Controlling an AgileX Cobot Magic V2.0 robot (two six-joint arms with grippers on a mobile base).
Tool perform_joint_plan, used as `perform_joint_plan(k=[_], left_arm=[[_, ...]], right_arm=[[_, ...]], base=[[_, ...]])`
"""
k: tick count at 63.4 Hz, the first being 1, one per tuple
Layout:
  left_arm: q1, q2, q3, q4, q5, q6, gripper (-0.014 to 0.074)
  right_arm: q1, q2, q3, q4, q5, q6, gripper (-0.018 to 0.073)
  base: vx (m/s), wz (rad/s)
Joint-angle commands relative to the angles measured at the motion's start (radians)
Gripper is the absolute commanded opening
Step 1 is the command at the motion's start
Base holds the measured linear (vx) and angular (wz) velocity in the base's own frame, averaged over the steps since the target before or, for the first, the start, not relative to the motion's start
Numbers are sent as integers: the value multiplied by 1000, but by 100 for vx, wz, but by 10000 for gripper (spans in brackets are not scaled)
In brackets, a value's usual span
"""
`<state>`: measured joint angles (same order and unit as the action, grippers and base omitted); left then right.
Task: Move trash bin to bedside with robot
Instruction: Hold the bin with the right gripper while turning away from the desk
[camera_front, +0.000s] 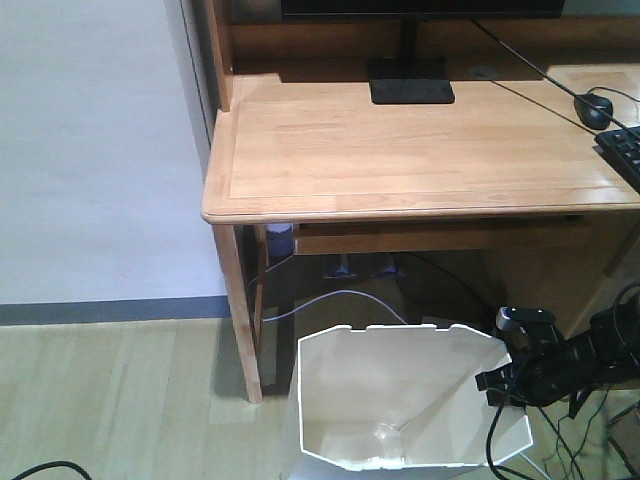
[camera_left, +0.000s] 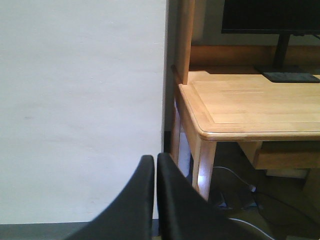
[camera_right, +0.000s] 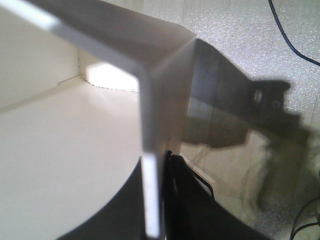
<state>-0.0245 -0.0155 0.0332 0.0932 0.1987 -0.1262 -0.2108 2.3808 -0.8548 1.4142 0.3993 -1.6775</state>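
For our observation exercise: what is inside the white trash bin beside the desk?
Only bare cream walls show in the trash bin, plus a shiny spot too unclear to name. The right claw covers some wall.

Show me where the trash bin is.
Front view, bottom centre: the trash bin stands on the floor before the wooden desk, right gripper clamped on its right rim.

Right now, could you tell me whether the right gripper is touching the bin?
Touching. The right wrist view shows the bin wall clamped between the right gripper's two black fingers.
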Motion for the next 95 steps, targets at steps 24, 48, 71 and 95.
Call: perform_joint_plan(k=[24,48,71,95], left_arm=[[-1,-13,26,0,-81,-2,-6],[-1,-13,26,0,-81,-2,-6],[-1,-13,26,0,-81,-2,-6],[-1,-13,26,0,-81,-2,-6]], right_arm=[[-4,-66,-6,25,203,8,-7],[-4,-66,-6,25,203,8,-7],[-4,-66,-6,25,203,8,-7],[-4,-66,-6,25,203,8,-7]], base=[[-4,18],[-7,62],[-5,63],[4,51]])
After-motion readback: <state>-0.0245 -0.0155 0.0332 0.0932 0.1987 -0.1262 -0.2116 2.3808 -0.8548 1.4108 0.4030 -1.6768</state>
